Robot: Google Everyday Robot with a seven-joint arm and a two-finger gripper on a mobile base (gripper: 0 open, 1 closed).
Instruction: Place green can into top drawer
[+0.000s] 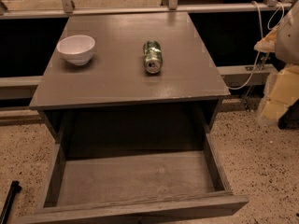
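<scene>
The green can (152,56) lies on its side on the cabinet top (126,78), right of centre, with one silver end facing me. The top drawer (135,178) is pulled wide open below the cabinet's front edge, and its flat bottom is bare. My gripper (276,99) shows only as a pale white and yellowish shape at the right edge of the camera view. It is to the right of the cabinet, well away from the can, and holds nothing that I can see.
A white bowl (76,49) stands on the cabinet top at the back left. A white cable (254,55) hangs by the rail behind the cabinet on the right. A black rod (9,200) lies on the speckled floor at the bottom left.
</scene>
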